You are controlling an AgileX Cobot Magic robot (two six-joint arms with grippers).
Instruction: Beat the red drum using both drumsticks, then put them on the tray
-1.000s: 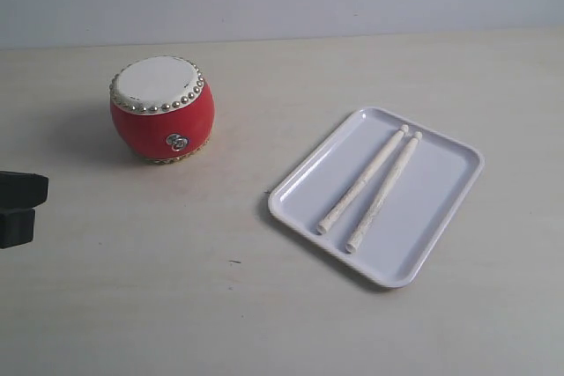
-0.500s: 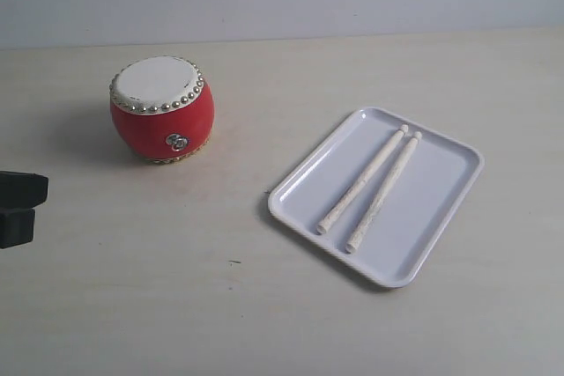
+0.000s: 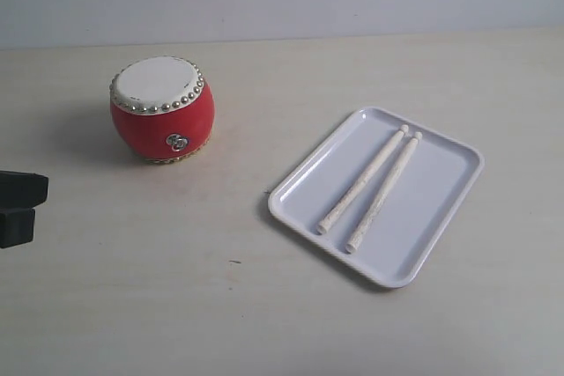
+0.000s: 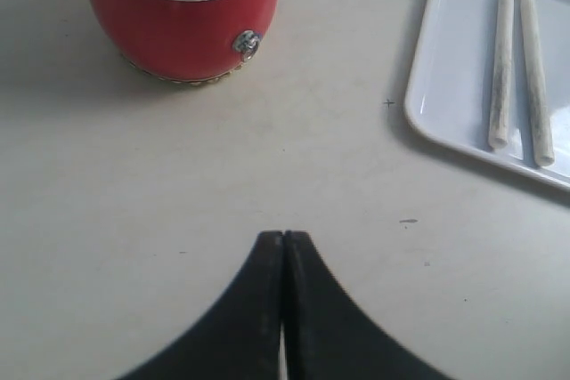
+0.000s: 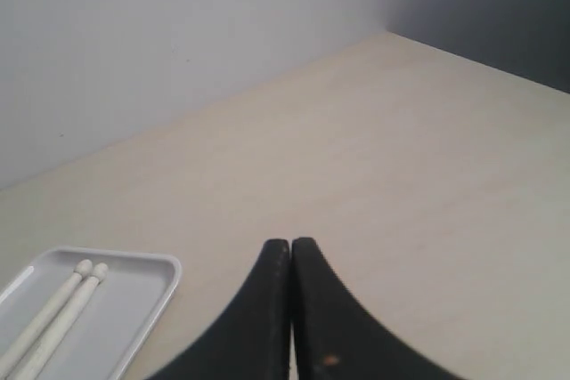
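While the left gripper (image 3: 40, 207) sits at the 9 o'clock edge of the exterior view, its jaws are pressed together on nothing (the left wrist view shows them touching, tip to tip). The drum (image 3: 163, 121) stands upright on the table (image 3: 264, 305) at about 2 o'clock from that gripper, well apart from it.

Farther off, at roughly 3 o'clock, lies the tray (image 3: 432, 200). Both sticks (image 3: 363, 180) rest inside it, side by side and almost touching, not crossed. Their long axis runs from 7 o'clock to 1 o'clock, with the rounded heads at the 1 o'clock end and the butts near the tray's 7 o'clock rim.

The right gripper (image 5: 290, 242) is outside the exterior view. Its own camera shows the jaws closed and empty, with a tray corner and the stick heads in sight but apart from it.

With nothing held, I cannot tell whether the beating is done or not begun. If a pick-up comes next, each gripper would need to open and set its jaws across that 7-to-1 line. The left arm would meet the butts first, and the right arm is probably nearer the heads (how near, I cannot judge).
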